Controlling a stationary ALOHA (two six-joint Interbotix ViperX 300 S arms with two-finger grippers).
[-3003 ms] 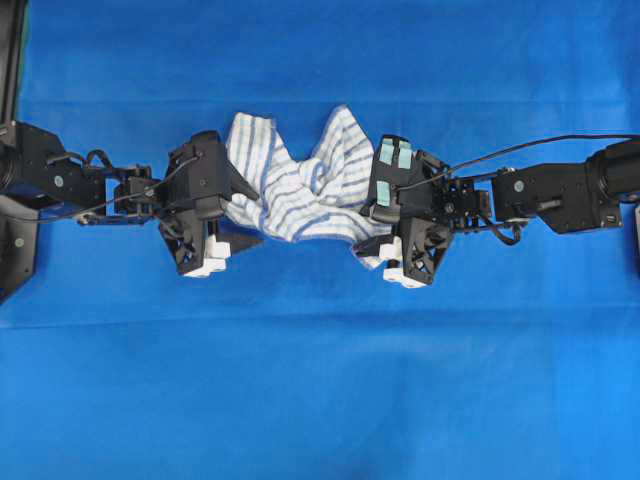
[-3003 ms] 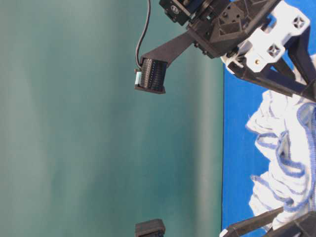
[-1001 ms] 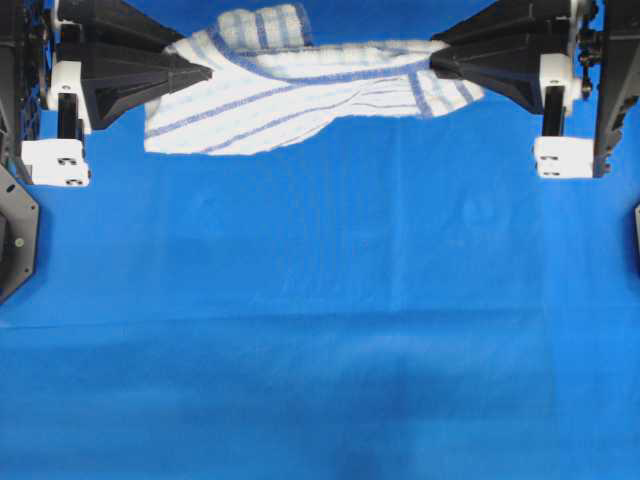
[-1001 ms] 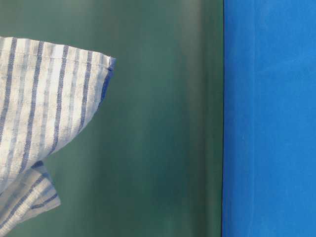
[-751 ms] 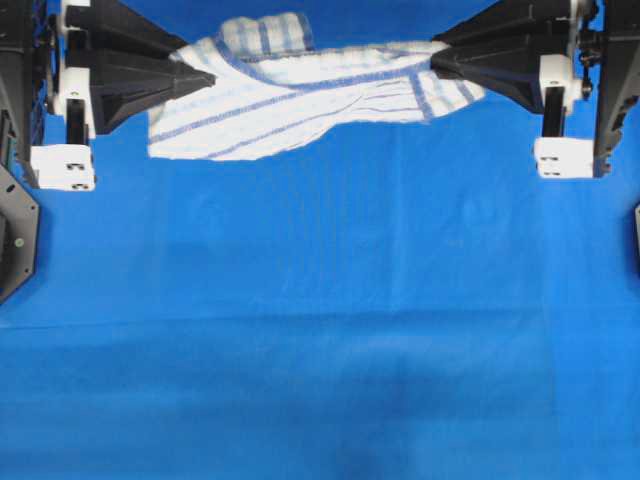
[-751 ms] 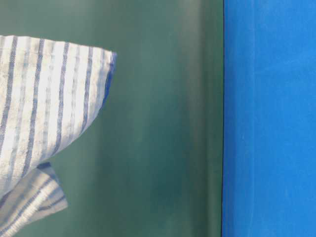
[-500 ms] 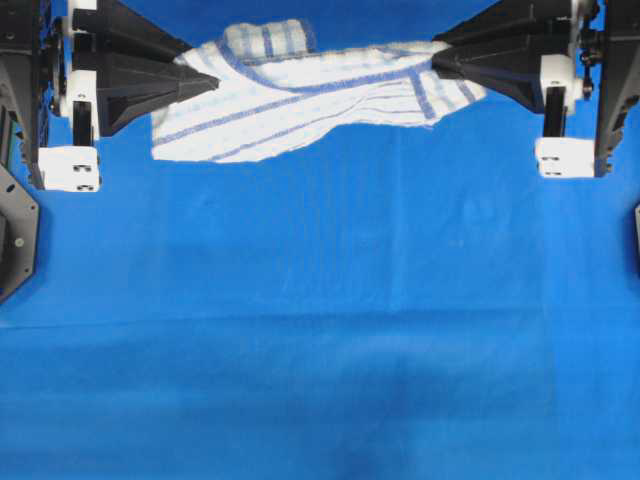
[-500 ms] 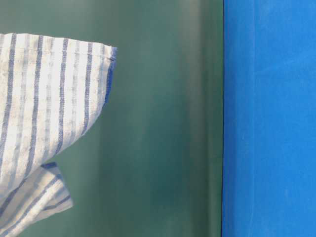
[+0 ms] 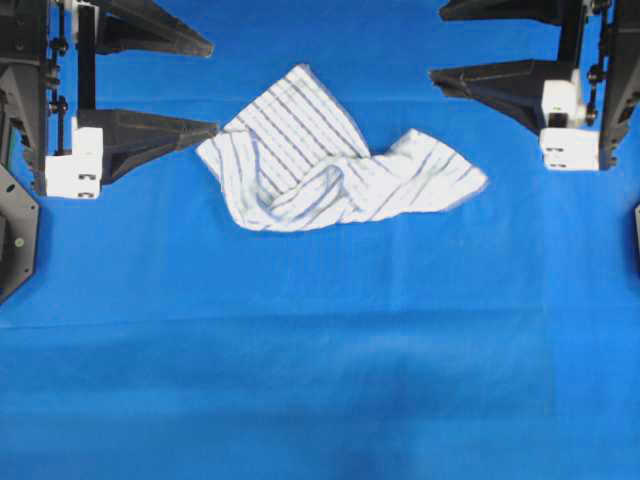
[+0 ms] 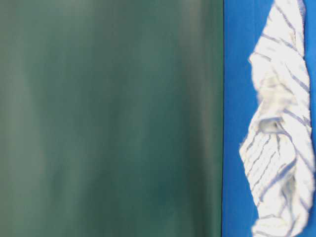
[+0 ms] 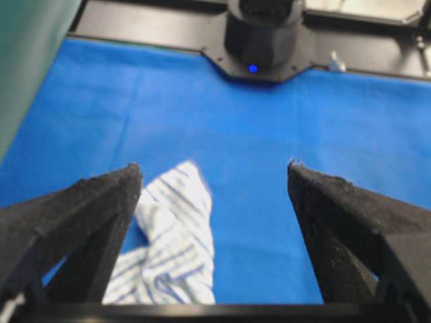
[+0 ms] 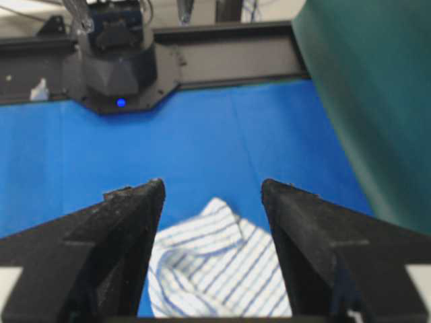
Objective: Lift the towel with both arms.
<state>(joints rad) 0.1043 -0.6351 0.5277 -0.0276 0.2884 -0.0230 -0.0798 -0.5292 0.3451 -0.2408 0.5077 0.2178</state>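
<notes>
The towel (image 9: 330, 180), white with thin blue stripes, lies crumpled on the blue tablecloth (image 9: 320, 360) between the two arms, free of both. It looks blurred in the table-level view, where the towel (image 10: 281, 148) rests against the blue surface. My left gripper (image 9: 214, 88) is open at the upper left, its fingers spread wide and empty. My right gripper (image 9: 435, 44) is open at the upper right, also empty. Below the open left gripper (image 11: 213, 166) the towel (image 11: 172, 249) shows far down. Between the fingers of the right gripper (image 12: 212, 182) the towel (image 12: 215, 269) shows as well.
A dark green backdrop (image 10: 108, 118) stands along one side of the table. The opposite arm's black base (image 11: 262, 33) sits at the table's far edge in the left wrist view, and the other base (image 12: 114, 60) in the right wrist view.
Both grippers have opened and let go of the towel. It hung stretched between them in the air; now it has dropped onto the tablecloth in a crumpled heap.
</notes>
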